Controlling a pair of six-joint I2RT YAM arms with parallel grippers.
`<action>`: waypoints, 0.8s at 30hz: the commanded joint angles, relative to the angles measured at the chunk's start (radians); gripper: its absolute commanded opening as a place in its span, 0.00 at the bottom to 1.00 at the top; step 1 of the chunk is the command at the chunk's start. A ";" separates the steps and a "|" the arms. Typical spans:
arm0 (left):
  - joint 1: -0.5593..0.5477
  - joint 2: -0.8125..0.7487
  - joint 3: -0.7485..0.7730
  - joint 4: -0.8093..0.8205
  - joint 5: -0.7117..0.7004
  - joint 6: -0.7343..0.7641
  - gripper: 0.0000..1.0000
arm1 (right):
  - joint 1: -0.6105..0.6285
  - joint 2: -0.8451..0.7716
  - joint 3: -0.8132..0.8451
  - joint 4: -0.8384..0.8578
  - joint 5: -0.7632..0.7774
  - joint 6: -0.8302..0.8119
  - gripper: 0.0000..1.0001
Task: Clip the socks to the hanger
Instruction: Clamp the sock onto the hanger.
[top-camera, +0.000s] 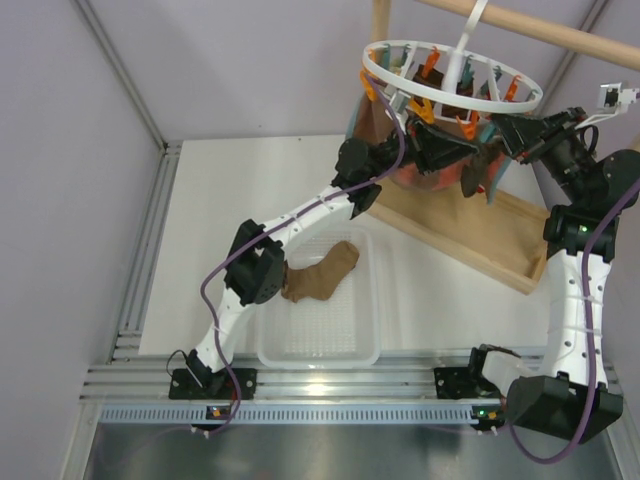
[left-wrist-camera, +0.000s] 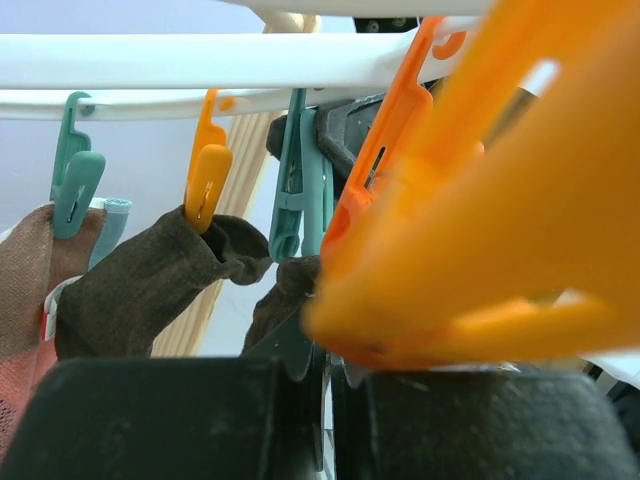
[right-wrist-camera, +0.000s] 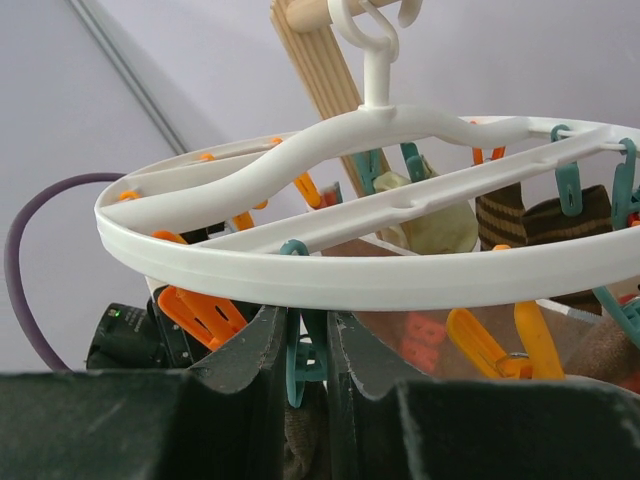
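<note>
White table (top-camera: 250, 170) below: right gripper (right-wrist-camera: 305, 325) pinches teal peg (right-wrist-camera: 298, 375) at six o'clock on the hanger (right-wrist-camera: 330, 275), likely to open it; left gripper (left-wrist-camera: 325, 370) grip unclear.

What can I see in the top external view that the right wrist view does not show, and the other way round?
Only top external: a tan sock lying in the white tray. Only right wrist: a teal peg seen close up between the fingers of the right gripper. Both: the white hanger with its orange pegs.
</note>
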 joint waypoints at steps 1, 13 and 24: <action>-0.005 0.009 0.034 0.028 -0.007 0.029 0.00 | -0.007 -0.002 0.000 0.051 -0.042 0.028 0.00; -0.005 0.049 0.100 0.052 -0.002 0.055 0.00 | -0.007 0.003 -0.001 0.039 -0.048 0.025 0.00; -0.009 0.062 0.123 0.054 -0.010 0.059 0.00 | -0.007 0.009 -0.001 0.040 -0.048 0.037 0.00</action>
